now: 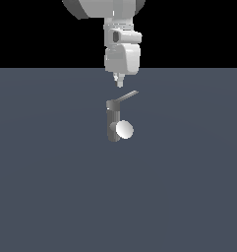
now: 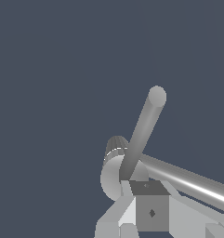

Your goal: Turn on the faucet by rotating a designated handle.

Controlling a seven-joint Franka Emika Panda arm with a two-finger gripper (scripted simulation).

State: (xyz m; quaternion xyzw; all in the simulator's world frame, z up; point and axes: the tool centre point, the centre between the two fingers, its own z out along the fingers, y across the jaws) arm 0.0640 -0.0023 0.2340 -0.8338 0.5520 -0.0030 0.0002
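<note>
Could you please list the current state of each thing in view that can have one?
faucet: upright on the floor, spout disc facing the camera.
handle: sticks out from the post's top toward the exterior view's right, tilted upward, not gripped.
gripper: above the handle, fingers close together, holding nothing; contact unclear.

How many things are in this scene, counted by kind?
White robot arm with fingers: 1
Dark grey upright cylindrical faucet post: 1
Thin light grey lever handle: 1
Long spout with white round disc: 1
Total: 4
</note>
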